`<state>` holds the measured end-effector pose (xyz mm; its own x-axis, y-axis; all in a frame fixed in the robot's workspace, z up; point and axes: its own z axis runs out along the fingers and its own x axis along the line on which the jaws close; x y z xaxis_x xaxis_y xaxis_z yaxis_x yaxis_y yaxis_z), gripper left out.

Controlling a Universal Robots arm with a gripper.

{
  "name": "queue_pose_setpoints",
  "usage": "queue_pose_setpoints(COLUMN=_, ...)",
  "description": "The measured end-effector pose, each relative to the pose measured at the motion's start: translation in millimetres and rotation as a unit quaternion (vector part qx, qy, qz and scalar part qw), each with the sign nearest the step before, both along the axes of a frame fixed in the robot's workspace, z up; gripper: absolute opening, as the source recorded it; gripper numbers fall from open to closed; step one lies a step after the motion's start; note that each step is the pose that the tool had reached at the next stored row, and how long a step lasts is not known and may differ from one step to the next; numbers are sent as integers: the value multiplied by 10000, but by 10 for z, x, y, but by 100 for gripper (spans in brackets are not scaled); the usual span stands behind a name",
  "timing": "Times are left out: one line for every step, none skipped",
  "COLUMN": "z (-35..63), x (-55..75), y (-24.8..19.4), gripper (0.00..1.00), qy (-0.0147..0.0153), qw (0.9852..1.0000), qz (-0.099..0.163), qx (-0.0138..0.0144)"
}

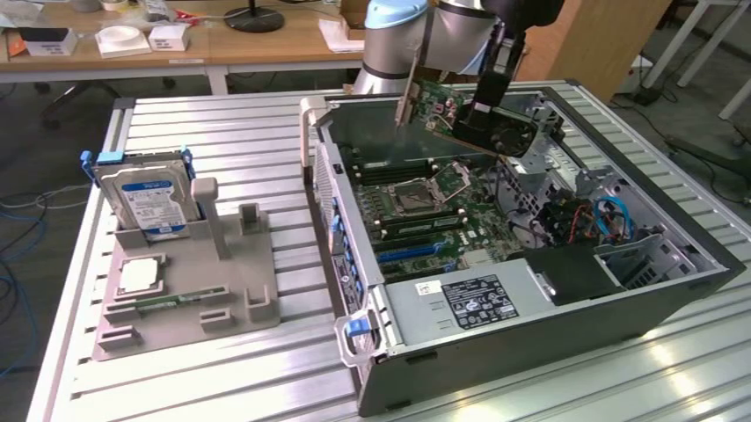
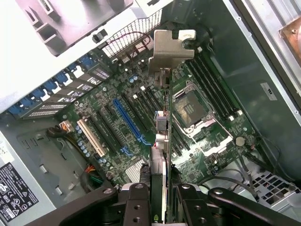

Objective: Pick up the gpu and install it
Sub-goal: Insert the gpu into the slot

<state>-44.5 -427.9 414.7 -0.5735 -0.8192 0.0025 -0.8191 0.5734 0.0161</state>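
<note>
The gpu (image 1: pixel 452 110), a green card with a black fan and a silver end bracket, hangs tilted in the air over the open computer case (image 1: pixel 657 303). My gripper (image 1: pixel 491 98) is shut on its upper edge, coming down from above. In the wrist view the gpu (image 2: pixel 160 141) shows edge-on between my fingers (image 2: pixel 137 202), bracket end farthest from the camera. Below it lies the motherboard (image 2: pixel 108 108) with its long blue slot (image 2: pixel 129 120) and the open processor socket (image 2: pixel 190 108). The card is well above the board and touches nothing.
A power supply (image 1: pixel 470 299) fills the case's near end, and blue cables (image 1: pixel 613 220) lie at the exterior view's right. On the exterior view's left, a grey fixture (image 1: pixel 223 290) holds a hard drive (image 1: pixel 147 198), a processor (image 1: pixel 139 274) and a memory stick (image 1: pixel 158 305).
</note>
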Motion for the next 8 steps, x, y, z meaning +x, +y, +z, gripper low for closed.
queue_pose_setpoints(z=0, x=0, y=0, gripper=26, qy=0, qw=10000, qz=29, qx=0)
queue_pose_setpoints(z=0, x=0, y=-1, gripper=26, qy=0, qw=10000, qz=58, qx=0)
queue_pose_setpoints(z=0, x=0, y=-1, gripper=26, qy=0, qw=10000, qz=88, qx=0)
queue_pose_setpoints(z=0, x=0, y=-1, gripper=26, qy=0, qw=9999, qz=120, qx=0)
queue_pose_setpoints(z=0, x=0, y=-1, gripper=26, qy=0, qw=9999, qz=154, qx=0)
queue_pose_setpoints(z=1, x=0, y=-1, gripper=26, qy=0, qw=9998, qz=191, qx=1)
queue_pose_setpoints(z=0, x=0, y=-1, gripper=26, qy=0, qw=9997, qz=227, qx=1)
queue_pose_setpoints(z=0, x=0, y=-1, gripper=26, qy=0, qw=9997, qz=260, qx=1)
